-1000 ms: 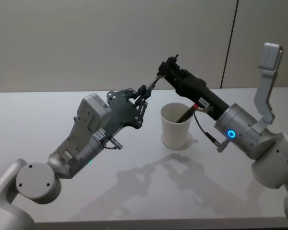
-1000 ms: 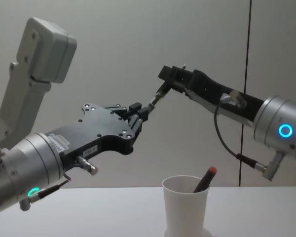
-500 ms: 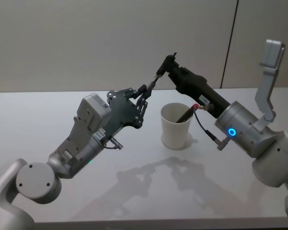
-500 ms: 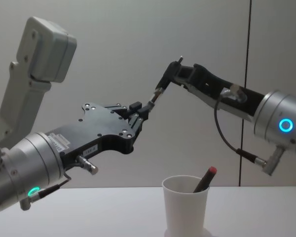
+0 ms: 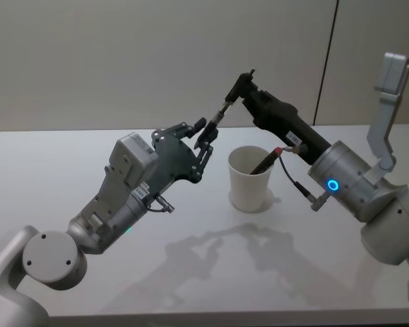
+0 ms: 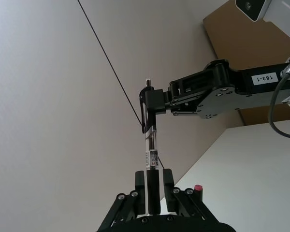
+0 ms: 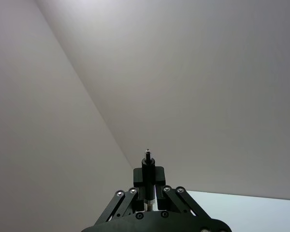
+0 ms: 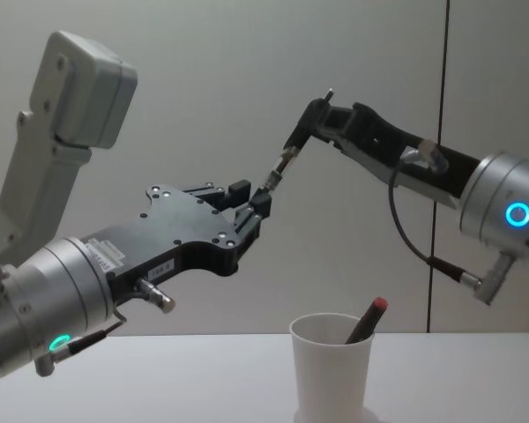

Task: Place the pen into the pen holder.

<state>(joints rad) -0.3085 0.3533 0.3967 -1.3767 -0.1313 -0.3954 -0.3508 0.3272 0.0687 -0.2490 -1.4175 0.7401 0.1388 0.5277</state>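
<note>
Pen [image 5: 224, 107] held high above pen holder [image 5: 249, 179].

A pale, glossy table [image 5: 191, 272] fills the foreground, with soft grey shadows lying across its near half. Behind it stands a plain grey wall [image 5: 123, 61], split by one thin dark seam [image 5: 327, 61] running top to bottom on the right. Higher up, the left wrist view shows a brown panel [image 6: 241, 29], possibly cardboard.
</note>
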